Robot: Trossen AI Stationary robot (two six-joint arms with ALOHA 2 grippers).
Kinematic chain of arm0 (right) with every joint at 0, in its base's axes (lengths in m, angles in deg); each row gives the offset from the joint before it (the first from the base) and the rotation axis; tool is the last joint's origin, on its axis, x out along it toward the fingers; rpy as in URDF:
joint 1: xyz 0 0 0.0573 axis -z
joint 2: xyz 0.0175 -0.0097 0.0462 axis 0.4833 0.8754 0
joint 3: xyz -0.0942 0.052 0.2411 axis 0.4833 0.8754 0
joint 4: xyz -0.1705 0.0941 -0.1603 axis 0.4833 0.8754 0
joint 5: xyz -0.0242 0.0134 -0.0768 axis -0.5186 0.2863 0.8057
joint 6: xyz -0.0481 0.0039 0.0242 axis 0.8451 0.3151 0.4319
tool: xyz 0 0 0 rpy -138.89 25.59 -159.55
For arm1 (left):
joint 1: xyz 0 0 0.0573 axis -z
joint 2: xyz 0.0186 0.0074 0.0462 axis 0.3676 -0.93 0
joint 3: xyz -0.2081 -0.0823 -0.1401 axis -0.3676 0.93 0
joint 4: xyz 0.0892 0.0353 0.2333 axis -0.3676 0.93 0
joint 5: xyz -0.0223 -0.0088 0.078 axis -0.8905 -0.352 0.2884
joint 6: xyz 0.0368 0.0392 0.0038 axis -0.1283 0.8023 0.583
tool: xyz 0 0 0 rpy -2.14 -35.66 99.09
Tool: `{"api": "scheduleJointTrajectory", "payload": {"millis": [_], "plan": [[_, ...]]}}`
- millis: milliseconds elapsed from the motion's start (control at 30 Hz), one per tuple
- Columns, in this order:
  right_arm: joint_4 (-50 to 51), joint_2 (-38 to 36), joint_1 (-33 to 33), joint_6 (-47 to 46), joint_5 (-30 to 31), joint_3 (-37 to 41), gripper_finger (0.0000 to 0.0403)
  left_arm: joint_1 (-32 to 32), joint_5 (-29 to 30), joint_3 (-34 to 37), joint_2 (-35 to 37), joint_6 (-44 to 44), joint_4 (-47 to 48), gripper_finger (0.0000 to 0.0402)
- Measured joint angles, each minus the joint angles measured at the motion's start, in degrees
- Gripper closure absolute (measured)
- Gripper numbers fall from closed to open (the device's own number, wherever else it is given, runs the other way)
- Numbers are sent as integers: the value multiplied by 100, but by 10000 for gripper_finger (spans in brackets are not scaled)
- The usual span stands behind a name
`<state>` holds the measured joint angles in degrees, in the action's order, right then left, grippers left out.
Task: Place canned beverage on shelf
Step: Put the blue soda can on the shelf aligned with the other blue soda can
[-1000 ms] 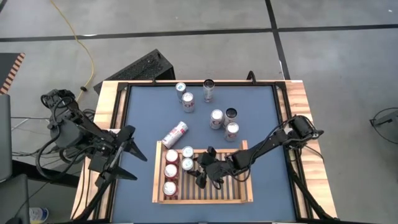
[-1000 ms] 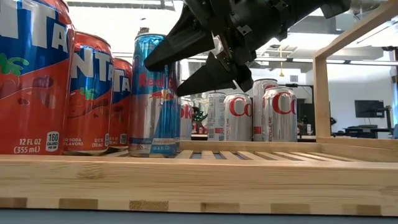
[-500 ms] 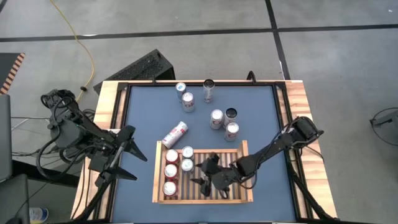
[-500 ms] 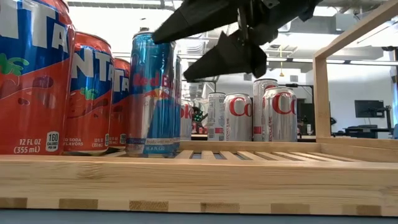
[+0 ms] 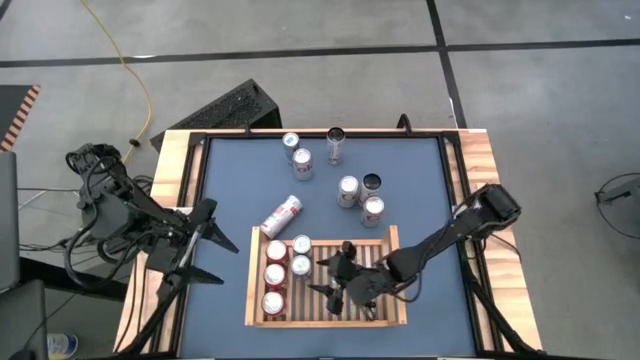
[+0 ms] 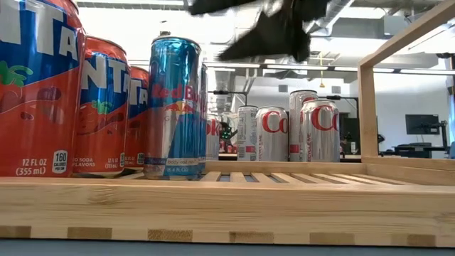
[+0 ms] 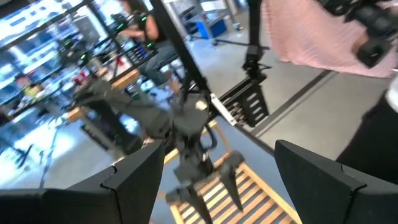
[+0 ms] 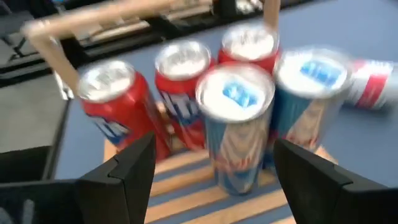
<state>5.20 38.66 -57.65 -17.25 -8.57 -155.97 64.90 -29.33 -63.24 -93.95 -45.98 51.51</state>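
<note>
Shelf [image 6: 213, 206]: light raw wood, matt. Cans [image 6: 174, 107]: glossy printed metal. Desk [image 5: 230, 190]: matt blue, wood-edged.

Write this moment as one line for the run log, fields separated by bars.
right end effector: open, empty, above shelf | blue can: upright on shelf | left end effector: open, idle at table's left edge

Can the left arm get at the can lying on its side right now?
Probably yes. The left claw is open, and bare tabletop separates it from the tipped can, which lies outside the shelf.

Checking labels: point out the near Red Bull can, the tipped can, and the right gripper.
Red Bull can [image 6: 175, 107], low view, blue label.
Tipped can [image 5: 282, 216], high view, its side.
Right gripper [image 5: 333, 293], high view, between open fingers.
</note>
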Motion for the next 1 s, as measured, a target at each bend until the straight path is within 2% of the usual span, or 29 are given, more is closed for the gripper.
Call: {"api": "scheduleJointTrajectory", "payload": {"millis": [200,367,500,600,667,800,900,1000], "plan": [[304,-968,398,968,440,-2,112,-4,523,-2,0,-329,485,109],[706,-1671,1218,1537,461,-7,112,-120,1180,-7,0,-494,807,109],[814,-1903,2027,1712,395,-7,112,-730,1311,-6,0,-394,935,109],[889,-2003,2447,1769,-157,0,112,-1588,1242,-7,10,-337,891,109],[964,-2111,2579,1807,-551,0,112,-2329,957,-7,17,-269,852,109],[1118,-2283,2660,1852,-715,-2,112,-4172,-97,-4,-10,-179,796,109],[1243,-2317,2624,1957,-713,-2,112,-5515,-1289,-9,-198,14,772,109],[1469,-2373,2555,2012,-715,-2,112,-6576,-2490,-3,-455,265,735,109]]}}
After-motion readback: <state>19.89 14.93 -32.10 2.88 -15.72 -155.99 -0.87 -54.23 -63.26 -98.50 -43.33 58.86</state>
